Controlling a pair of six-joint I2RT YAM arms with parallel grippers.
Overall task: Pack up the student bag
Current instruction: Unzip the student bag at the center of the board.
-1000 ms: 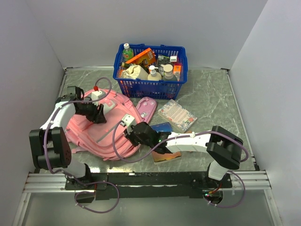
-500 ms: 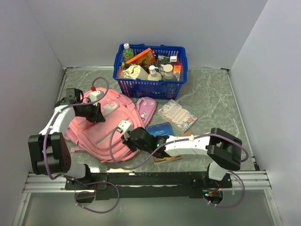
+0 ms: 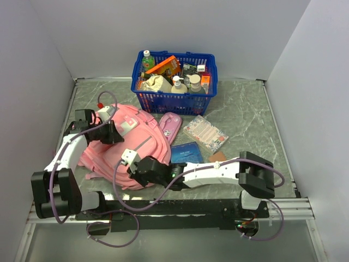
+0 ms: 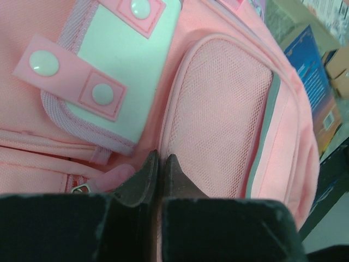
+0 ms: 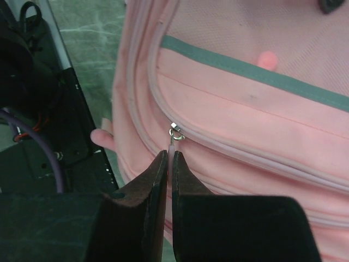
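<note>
Two grippers meet at the bag [image 3: 136, 139], which lies flat on the left half of the table [image 3: 245, 109], in front of the basket [image 3: 163, 101]. The left gripper [image 4: 159, 158] is at the bag's far left part, its jaws fully together and its tips against the pink cloth between the white patch [image 4: 131, 60] and the mesh pocket [image 4: 218, 114]; I cannot tell whether any cloth is caught. The right gripper [image 5: 170, 155], at the bag's near edge, is clamped on a zip pull [image 5: 173, 143]. Right of the bag lie a pencil case [image 3: 170, 125], a blue book [image 3: 185, 150] and a packet [image 3: 204, 132].
</note>
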